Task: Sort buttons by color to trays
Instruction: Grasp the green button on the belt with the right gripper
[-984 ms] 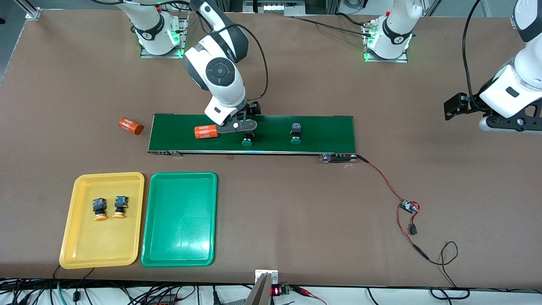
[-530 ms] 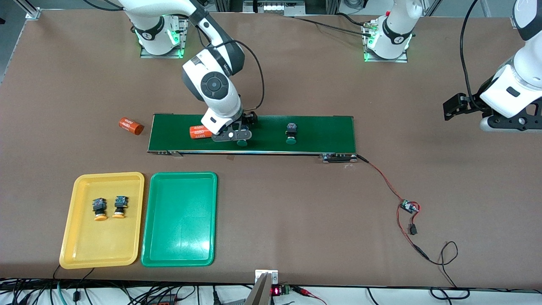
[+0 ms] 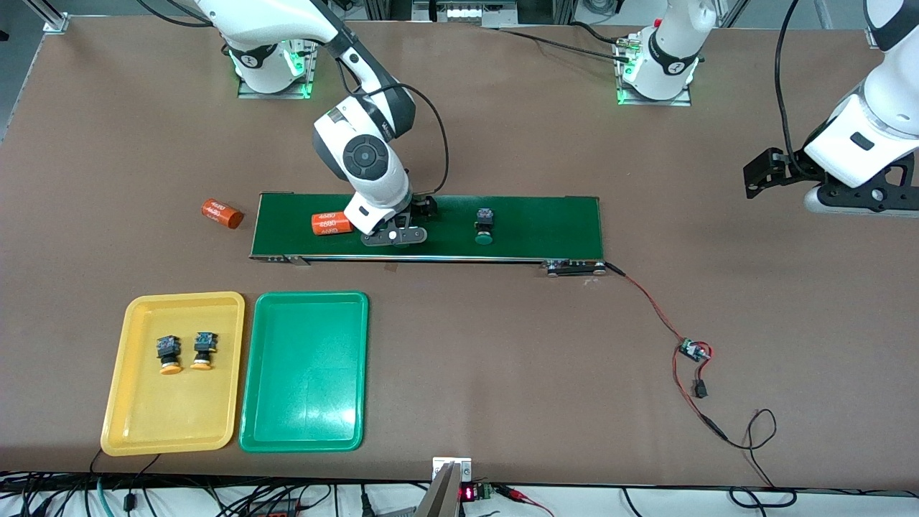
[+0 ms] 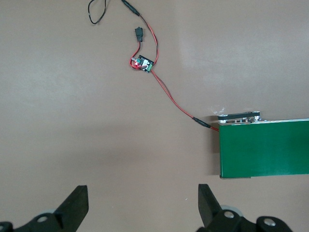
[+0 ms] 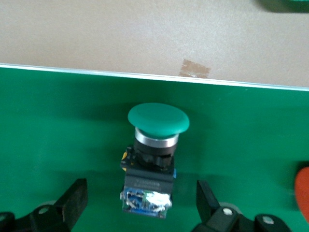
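One green-capped button [image 5: 154, 159] lies on its side on the dark-green conveyor belt [image 3: 546, 222]. My right gripper [image 3: 393, 237] is low over it and hides it in the front view. In the right wrist view this gripper [image 5: 141, 203] is open, with one finger on each side of the button's body. A second green-capped button [image 3: 484, 226] lies on the belt, farther toward the left arm's end. Two yellow-orange-capped buttons [image 3: 167, 355] [image 3: 203, 352] lie in the yellow tray [image 3: 143, 424]. The green tray [image 3: 305, 409] beside it holds nothing. My left gripper [image 3: 861, 205] [image 4: 142, 208] is open and empty, over bare table past the belt's end.
An orange cylinder [image 3: 332, 224] lies on the belt beside my right gripper; its edge shows in the right wrist view [image 5: 303, 188]. Another orange cylinder [image 3: 222, 213] lies on the table off the belt's end. A red-and-black wire with a small circuit board [image 3: 693, 350] runs from the belt.
The belt has carried both green buttons and the cylinder toward the right arm's end. My right gripper has followed and come down around the nearer button. The left arm has shifted slightly.
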Robot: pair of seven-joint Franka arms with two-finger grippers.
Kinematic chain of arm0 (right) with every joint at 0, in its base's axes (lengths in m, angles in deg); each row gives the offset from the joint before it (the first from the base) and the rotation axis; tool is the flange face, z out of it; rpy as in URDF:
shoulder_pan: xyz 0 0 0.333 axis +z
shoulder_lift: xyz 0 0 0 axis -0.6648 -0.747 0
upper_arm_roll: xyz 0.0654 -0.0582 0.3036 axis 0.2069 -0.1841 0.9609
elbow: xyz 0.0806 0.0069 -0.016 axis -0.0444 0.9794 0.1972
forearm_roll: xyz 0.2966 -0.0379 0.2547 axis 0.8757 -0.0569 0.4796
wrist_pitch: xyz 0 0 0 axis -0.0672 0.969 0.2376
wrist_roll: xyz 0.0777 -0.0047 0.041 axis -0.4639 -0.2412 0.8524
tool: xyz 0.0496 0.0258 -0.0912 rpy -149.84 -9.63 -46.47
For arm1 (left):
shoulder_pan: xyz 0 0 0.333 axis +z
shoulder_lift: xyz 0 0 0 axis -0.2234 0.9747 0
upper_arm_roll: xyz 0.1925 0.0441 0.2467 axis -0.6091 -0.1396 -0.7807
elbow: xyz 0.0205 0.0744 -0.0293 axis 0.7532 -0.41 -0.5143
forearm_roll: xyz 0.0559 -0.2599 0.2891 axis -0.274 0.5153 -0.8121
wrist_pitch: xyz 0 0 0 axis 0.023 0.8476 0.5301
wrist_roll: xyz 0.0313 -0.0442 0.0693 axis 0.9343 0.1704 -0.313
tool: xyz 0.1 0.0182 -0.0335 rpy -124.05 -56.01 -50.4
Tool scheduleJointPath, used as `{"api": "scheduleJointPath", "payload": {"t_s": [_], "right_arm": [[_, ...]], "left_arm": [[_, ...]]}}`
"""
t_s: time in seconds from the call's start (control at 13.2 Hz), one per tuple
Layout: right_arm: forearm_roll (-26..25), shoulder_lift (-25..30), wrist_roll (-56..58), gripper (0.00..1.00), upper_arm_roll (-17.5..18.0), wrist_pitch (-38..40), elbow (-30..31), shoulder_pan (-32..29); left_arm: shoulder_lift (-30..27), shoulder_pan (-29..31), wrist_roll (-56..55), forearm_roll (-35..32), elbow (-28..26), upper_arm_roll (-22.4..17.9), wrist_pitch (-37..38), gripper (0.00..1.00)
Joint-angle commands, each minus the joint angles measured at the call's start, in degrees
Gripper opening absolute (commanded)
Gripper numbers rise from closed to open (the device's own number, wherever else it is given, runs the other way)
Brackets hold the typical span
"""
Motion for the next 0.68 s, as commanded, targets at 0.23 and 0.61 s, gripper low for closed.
{"api": "scheduleJointPath", "payload": {"t_s": [0.23, 0.61], "right_arm": [[0.7, 1.5, 0.6, 0.12, 0.5, -1.7, 3.0, -2.3], [0.4, 2.9, 1.4, 0.07, 0.2, -1.8, 1.9, -4.1]], "left_arm": [[0.0, -0.1, -0.3, -1.3, 1.1, 0.3, 1.5, 1.0], [0.0, -0.2, -0.3, -1.3, 1.1, 0.3, 1.5, 1.0]]}}
